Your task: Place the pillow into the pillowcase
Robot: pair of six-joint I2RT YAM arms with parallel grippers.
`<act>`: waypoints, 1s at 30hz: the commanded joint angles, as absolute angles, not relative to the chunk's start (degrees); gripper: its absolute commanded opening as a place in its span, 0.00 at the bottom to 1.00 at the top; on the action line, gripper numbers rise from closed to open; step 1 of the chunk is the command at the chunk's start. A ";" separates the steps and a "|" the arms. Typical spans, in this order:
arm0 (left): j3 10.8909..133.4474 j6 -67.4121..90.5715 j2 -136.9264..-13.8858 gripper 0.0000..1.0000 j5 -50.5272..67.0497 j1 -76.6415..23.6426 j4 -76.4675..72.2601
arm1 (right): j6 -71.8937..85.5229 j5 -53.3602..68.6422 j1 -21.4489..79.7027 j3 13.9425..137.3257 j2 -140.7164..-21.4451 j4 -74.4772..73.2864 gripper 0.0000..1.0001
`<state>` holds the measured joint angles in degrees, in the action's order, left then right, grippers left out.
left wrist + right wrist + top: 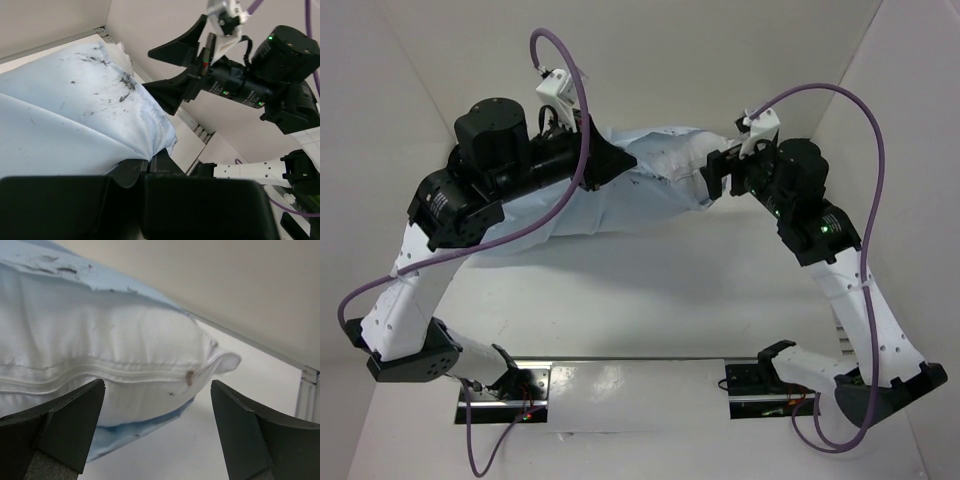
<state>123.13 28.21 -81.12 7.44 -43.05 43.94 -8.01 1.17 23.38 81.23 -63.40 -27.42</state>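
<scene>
The light blue pillowcase [620,205] is held up above the table between the two arms. My left gripper [628,162] is shut on a fold of its top cloth, which bunches between the fingers in the left wrist view [146,162]; the dark-smudged pillowcase [75,110] fills the left part of that view. In the right wrist view the white pillow [115,345] sticks out of the pillowcase [90,272], its seamed end and corner bare, with blue cloth above and below it. My right gripper [157,430] is open and empty just in front of that end, not touching it. It also shows in the top view [710,178].
White enclosure walls [740,50] stand close behind and to both sides of the pillowcase. A metal rail [640,362] runs between the arm bases at the near edge. A slotted track [197,130] lies along the wall foot by the right arm [260,80].
</scene>
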 commanded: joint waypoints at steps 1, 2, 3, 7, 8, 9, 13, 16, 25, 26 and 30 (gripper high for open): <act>126.83 26.37 -78.05 0.00 5.36 -42.98 39.02 | -12.83 -0.62 23.73 80.95 -61.35 -24.16 0.94; 126.83 26.37 -78.05 0.00 5.36 -42.98 39.02 | -12.83 1.04 23.73 80.95 -62.04 -24.78 0.94; 126.83 26.37 -78.05 0.00 5.97 -42.98 39.02 | -13.44 1.58 23.73 81.82 -62.83 -25.48 0.94; 126.30 26.37 -78.05 0.00 5.98 -42.98 39.02 | -14.24 5.88 23.73 81.56 -66.96 -24.61 0.94; 126.30 26.37 -78.05 0.00 5.98 -42.98 39.02 | -13.54 7.19 23.73 81.56 -67.58 -24.61 0.94; 126.30 26.37 -78.05 0.00 5.98 -42.98 39.02 | -13.54 8.95 23.73 80.87 -68.20 -24.00 0.94; 125.60 26.37 -77.52 0.00 5.37 -42.98 38.50 | -8.55 14.84 23.73 80.08 -71.45 -23.99 0.84; 125.60 25.84 -77.52 0.00 5.36 -42.98 38.50 | -6.78 17.84 23.73 76.74 -71.46 -22.86 0.63; 133.93 22.86 -88.20 0.00 3.07 -42.98 36.56 | 2.71 28.99 24.43 60.51 -65.14 -27.41 0.00; 135.69 22.85 -90.33 0.00 4.21 -42.37 35.69 | 5.86 33.01 25.13 58.03 -62.17 -28.03 0.00; 136.75 24.16 -102.36 0.00 8.16 -40.09 32.61 | 15.71 40.43 26.54 45.46 -52.51 -28.04 0.00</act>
